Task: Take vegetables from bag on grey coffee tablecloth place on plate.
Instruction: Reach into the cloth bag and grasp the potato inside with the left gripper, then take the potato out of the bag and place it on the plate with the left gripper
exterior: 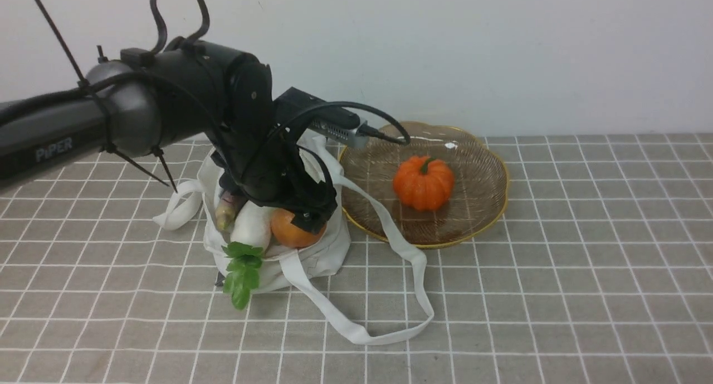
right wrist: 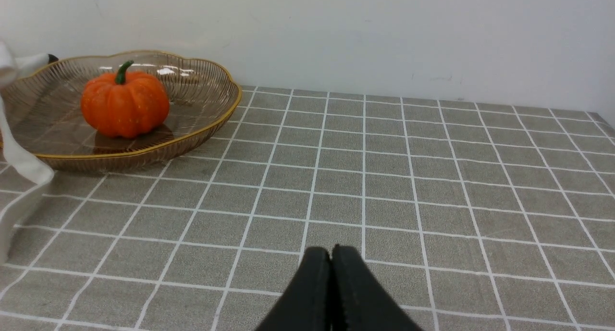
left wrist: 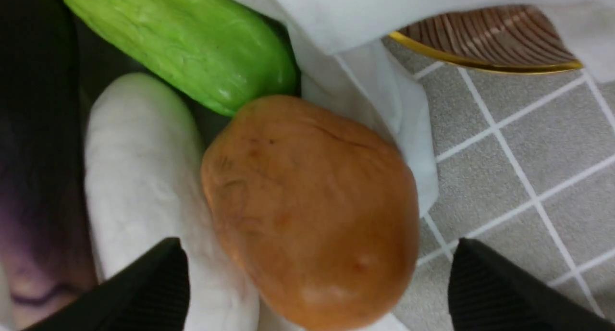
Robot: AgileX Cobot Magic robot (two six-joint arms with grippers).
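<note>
My left black gripper (left wrist: 319, 273) spread wide over the round orange-brown vegetable (left wrist: 312, 211) in the off-white cloth bag (exterior: 328, 256); contact hard to judge, grip empty, I think. Right black gripper (right wrist: 331, 254): tips together, nothing held.

there is one plate (exterior: 484, 200) and there is one bag (exterior: 328, 256). of the vegetables, i count one orange pumpkin (exterior: 423, 182), one eggplant (left wrist: 38, 187), one white radish (left wrist: 144, 177), one green gourd (left wrist: 202, 42) and one round orange-brown vegetable (left wrist: 312, 211); these are five.
</note>
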